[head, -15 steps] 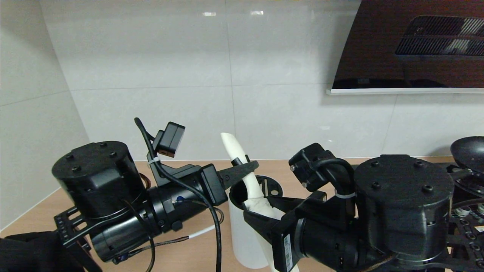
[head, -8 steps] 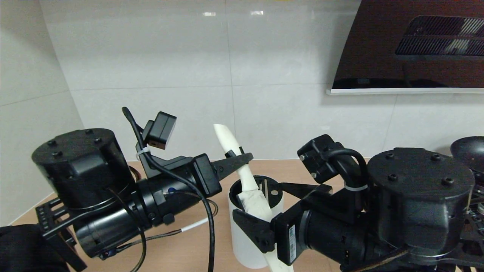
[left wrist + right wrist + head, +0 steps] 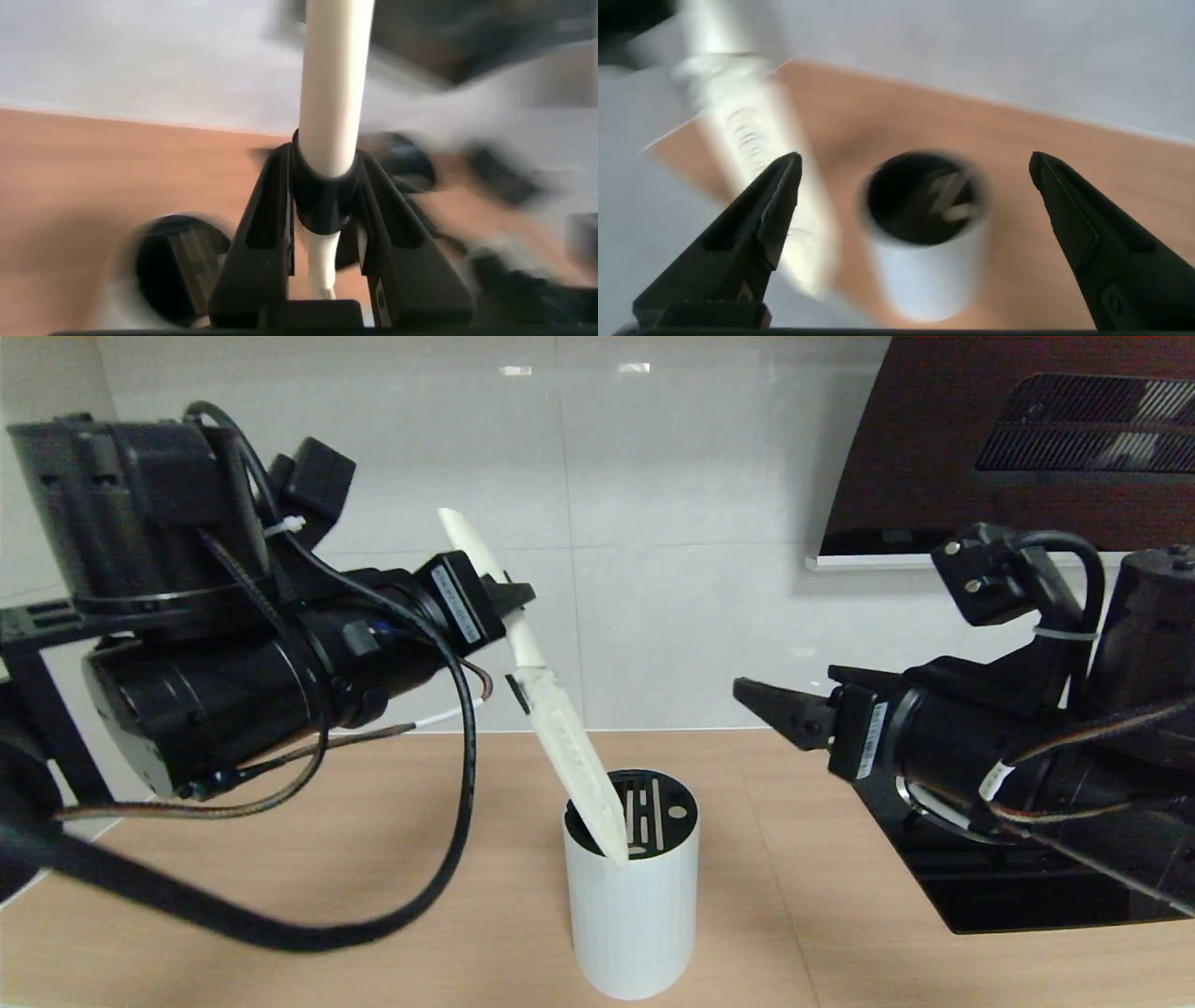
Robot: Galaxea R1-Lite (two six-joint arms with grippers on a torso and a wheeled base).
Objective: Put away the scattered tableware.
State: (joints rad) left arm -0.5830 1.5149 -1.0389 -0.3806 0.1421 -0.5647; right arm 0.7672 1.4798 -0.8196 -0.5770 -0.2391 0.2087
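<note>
White items number two: one knife [image 3: 560, 747] and one round holder [image 3: 635, 905] with a slotted black top, standing on the wooden bench [image 3: 280, 821]. The left claw [image 3: 513, 602] pinches the knife's handle; the blade slants down, its tip at the holder's rim. The right claw [image 3: 913, 163] is spread wide, well apart on the right. The holder stands apart from the wall and the black cooktop [image 3: 980, 896].

Wood-grain countertop [image 3: 355, 840]. White cylindrical utensil holder [image 3: 635, 905] stands upright on it, near front edge, roughly centre, slotted black top. Black glass cooktop [image 3: 980, 901] flat on right side, apart from holder.
</note>
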